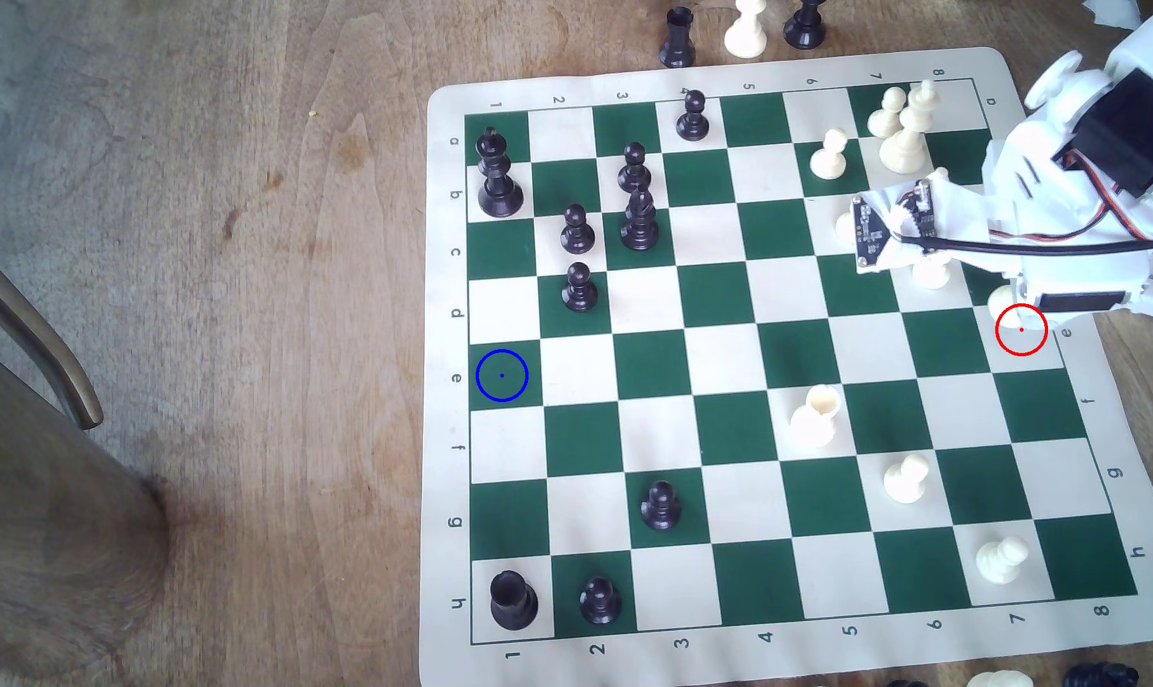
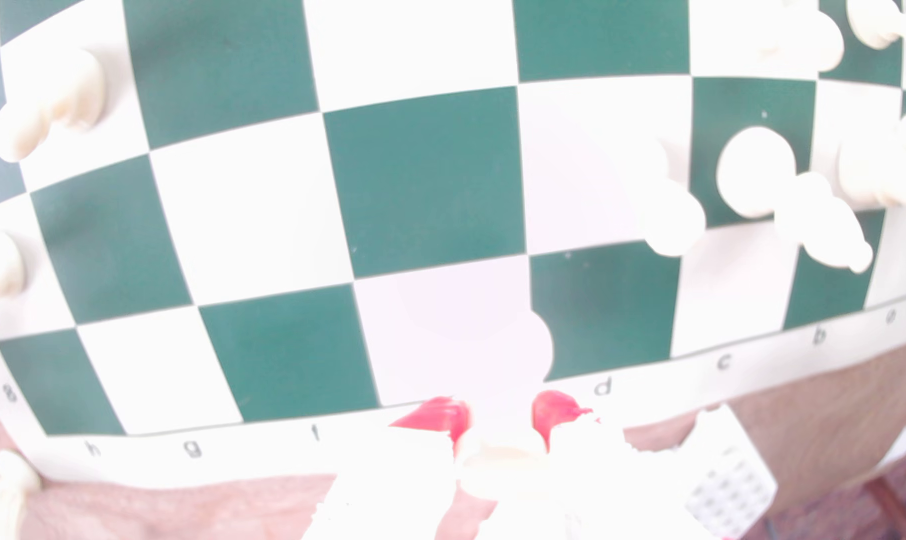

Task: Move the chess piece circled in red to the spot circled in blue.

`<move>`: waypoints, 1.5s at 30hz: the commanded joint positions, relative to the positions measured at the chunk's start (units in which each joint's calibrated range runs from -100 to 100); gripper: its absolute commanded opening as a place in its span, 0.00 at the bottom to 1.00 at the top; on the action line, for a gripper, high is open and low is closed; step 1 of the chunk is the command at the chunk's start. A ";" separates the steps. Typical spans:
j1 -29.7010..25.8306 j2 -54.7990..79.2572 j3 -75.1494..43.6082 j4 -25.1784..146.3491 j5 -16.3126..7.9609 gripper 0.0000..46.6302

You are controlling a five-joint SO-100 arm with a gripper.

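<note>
White rook [image 2: 497, 457]: seen in my wrist view between the two red-tipped fingers [image 2: 435, 418], at the board's e-file edge; I cannot tell whether they pinch it or merely flank it. In the exterior view the red ring [image 1: 1021, 329] sits at 3 o'clock on the chessboard [image 1: 712, 297], with the arm [image 1: 1089, 198] just above it. Blue-ringed dark square [image 1: 501, 375]: at 9 o'clock, same row, unoccupied. I judge the step to be the grasp. Next I must lift the rook clear and cross the row, minding the white pawn [image 1: 930, 271] nearby.
</note>
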 commanded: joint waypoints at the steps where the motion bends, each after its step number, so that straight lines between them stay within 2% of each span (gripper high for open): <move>1: 1.03 -2.45 -11.65 2.70 -0.44 0.00; 6: 5.25 0.19 -28.88 6.06 0.15 0.00; 11: 13.23 10.88 -52.91 10.24 2.49 0.00; 19: 17.77 26.93 -72.40 11.30 3.32 0.00; 22: 18.47 35.50 -84.00 12.20 3.32 0.00; 25: 18.71 47.72 -100.68 13.92 3.17 0.00; 30: 18.79 55.02 -102.95 7.53 4.05 0.03; 37: 19.88 59.27 -102.32 -3.20 4.25 0.01; 42: 19.10 62.41 -102.23 -13.02 6.54 0.01; 45: 19.18 64.19 -102.23 -15.56 7.08 0.01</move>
